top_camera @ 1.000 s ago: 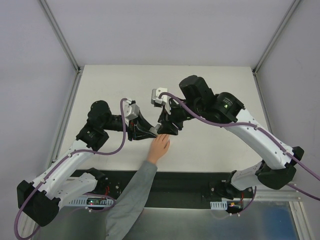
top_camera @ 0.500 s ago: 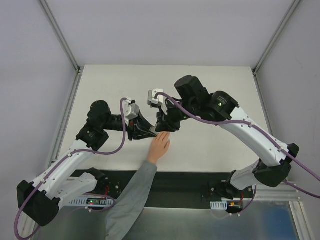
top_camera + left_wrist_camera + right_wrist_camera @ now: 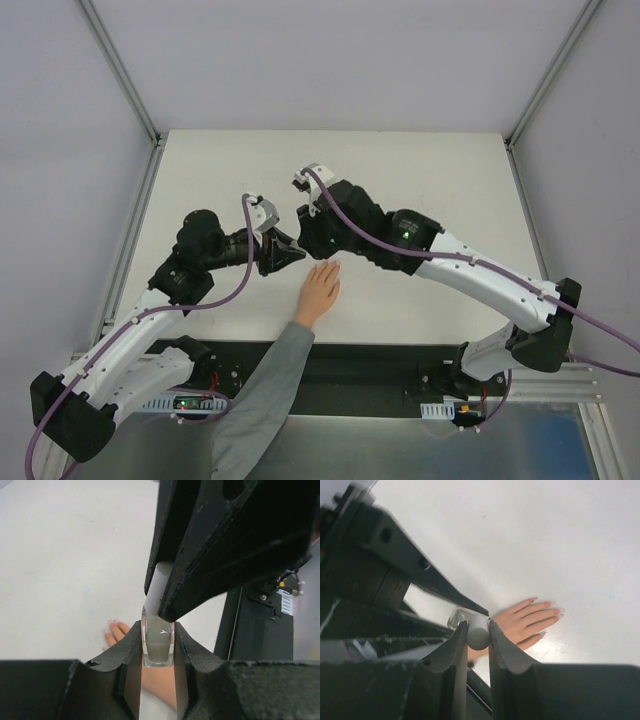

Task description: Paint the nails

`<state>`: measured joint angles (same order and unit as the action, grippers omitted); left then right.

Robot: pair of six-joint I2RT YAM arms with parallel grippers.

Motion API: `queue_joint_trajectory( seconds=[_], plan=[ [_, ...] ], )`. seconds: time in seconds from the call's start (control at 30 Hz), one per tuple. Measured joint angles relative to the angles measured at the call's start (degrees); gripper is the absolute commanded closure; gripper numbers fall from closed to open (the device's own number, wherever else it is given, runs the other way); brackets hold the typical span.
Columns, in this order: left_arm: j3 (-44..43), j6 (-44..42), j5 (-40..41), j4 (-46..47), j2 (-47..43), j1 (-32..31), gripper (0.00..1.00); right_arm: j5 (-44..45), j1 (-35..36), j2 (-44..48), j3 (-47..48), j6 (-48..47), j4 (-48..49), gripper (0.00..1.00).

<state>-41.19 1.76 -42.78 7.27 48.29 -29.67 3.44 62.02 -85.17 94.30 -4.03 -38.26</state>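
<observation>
We are opening the polish: our left fingers [image 3: 131, 652] clamp the bottle [image 3: 158, 647], our right fingers [image 3: 456, 649] pinch its cap [image 3: 478, 633], the nails [image 3: 551, 603] wait on the hand [image 3: 525, 620] flat on the worktop [image 3: 520, 540] below, so next, we judge, comes twisting the cap free.

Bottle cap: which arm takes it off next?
Right, probably. The right jaws are clamped on the white cap, while the left jaws are shut on the bottle body, holding it near the hand.

Nails [image 3: 328, 264] too small overhead; hand [image 3: 156, 682] partly behind bottle [image 3: 158, 647]
</observation>
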Motion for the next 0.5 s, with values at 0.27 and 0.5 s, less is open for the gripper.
queue_joint_trajectory(
  seconds=[0.27,0.5],
  plan=[
    [1.2,-1.1,4.2,0.4,-0.2,-0.4,1.00,24.5,6.8,0.1,-3.9,21.4,5.2,0.65],
    [0.1,-1.2,2.6,4.0,-1.4,-0.3,1.00,21.3,5.1,-0.1,0.9,13.3,3.1,0.24]
  ],
)
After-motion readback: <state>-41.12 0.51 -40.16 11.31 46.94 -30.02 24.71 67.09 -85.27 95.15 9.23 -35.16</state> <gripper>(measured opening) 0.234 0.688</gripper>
